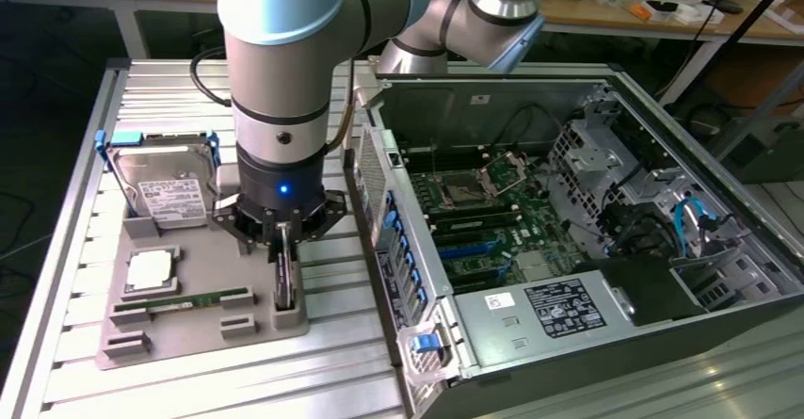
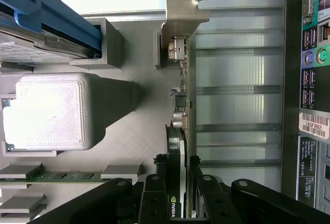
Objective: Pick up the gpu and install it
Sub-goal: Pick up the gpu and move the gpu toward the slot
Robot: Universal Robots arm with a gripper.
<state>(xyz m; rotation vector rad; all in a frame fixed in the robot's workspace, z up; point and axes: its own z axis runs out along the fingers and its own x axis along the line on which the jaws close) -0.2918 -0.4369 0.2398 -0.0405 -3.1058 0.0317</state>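
Ribbed aluminium slats form the table (image 1: 339,367), which bears a matte grey moulded tray (image 1: 188,344). At the tray's left a silver drive (image 1: 169,193) stands in a blue frame, with a square chip (image 1: 149,268) and a thin green stick (image 1: 183,301) nearer. At the tray's right edge stands the gpu (image 1: 286,287), a flat dark card with a pale metal bracket (image 2: 181,25), on edge in its slot. The gripper (image 1: 284,249) is half-closed on it, fingers (image 2: 154,185) pressed on both faces. Further right sits the open steel case (image 1: 653,108).
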